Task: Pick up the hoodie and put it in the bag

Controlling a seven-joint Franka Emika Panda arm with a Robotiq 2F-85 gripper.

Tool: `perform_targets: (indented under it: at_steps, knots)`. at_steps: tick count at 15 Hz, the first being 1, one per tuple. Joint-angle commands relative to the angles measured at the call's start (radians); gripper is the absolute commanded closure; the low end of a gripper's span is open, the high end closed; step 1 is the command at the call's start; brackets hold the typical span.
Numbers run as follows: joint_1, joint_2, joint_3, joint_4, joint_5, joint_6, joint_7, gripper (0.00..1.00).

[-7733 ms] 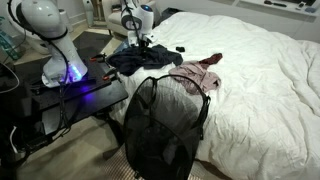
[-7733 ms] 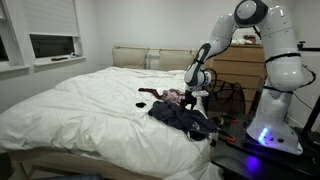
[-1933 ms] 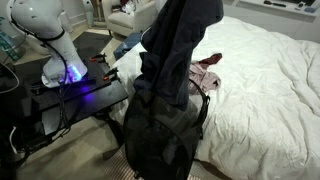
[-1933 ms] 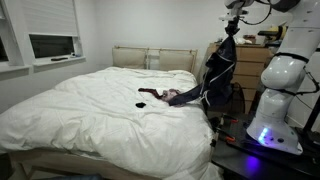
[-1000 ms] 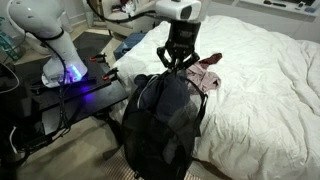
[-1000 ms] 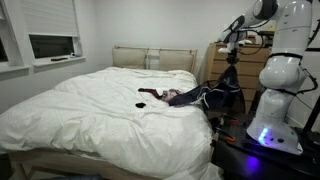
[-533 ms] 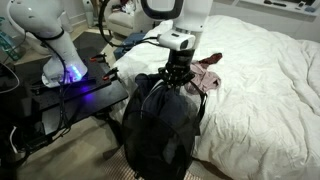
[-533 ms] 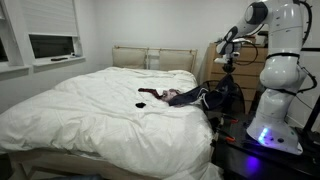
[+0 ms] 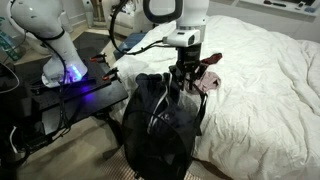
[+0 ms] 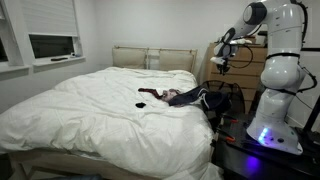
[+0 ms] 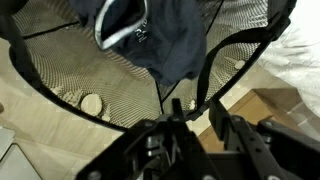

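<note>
The dark navy hoodie (image 11: 158,38) lies bunched inside the black mesh bag (image 11: 60,70), as the wrist view shows. In an exterior view the bag (image 9: 160,128) stands upright beside the bed with dark cloth at its mouth. My gripper (image 9: 184,86) hangs at the bag's top rim, pointing down. In the wrist view the gripper (image 11: 197,112) has its jaws apart, with only a thin bag strap and floor showing between them. The hoodie sits below the fingertips (image 11: 177,110), free of them. From the far side I see the gripper (image 10: 222,68) just above the bag (image 10: 224,100).
A pink garment (image 9: 206,76) lies on the white bed (image 9: 260,70) next to the bag, and a small dark item (image 10: 143,103) sits mid-bed. The robot base (image 9: 66,66) with blue light stands on a black stand. A wooden dresser (image 10: 240,70) is behind.
The gripper came down from high above to the bag's mouth with the hoodie hanging from it. Its jaws have opened, and the hoodie now lies in the bag.
</note>
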Motion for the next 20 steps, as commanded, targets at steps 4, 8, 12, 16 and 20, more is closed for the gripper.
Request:
perform_targets:
  at_steps: [4, 8, 12, 16, 20]
  knots:
    - [0.043, -0.195, 0.075, -0.128, 0.138, -0.031, -0.208, 0.12]
    - [0.084, -0.3, 0.128, -0.196, 0.16, -0.044, -0.302, 0.0]
    - [0.109, -0.318, 0.175, -0.225, 0.138, -0.006, -0.276, 0.0]
    - [0.117, -0.256, 0.197, -0.197, 0.126, 0.049, -0.207, 0.0]
    - [0.125, -0.174, 0.197, -0.155, 0.158, 0.082, -0.206, 0.0]
